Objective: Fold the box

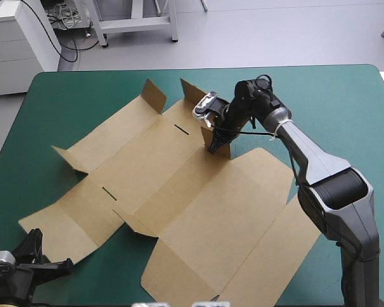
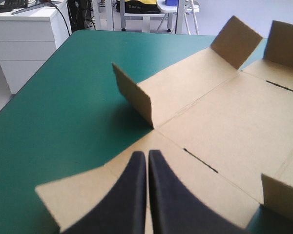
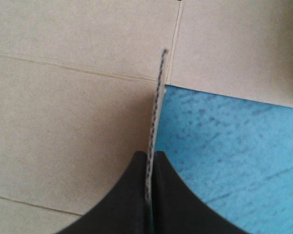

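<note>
On the teal-green table cover [image 1: 64, 109] the flat-cut brown cardboard box [image 1: 179, 192] lay spread open, the left gripper [image 2: 147, 153] hung empty with fingers together over the box's near-left panel, and the right gripper [image 3: 147, 155], clamped on a small upright flap [image 3: 157, 87] near the box's far edge, would probably best hinge it slowly along its crease.

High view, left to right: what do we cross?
Left gripper with black fin-shaped fingers → upright corner flap of the flat brown cardboard box → right gripper, shut on another raised flap → grey right arm.
</note>
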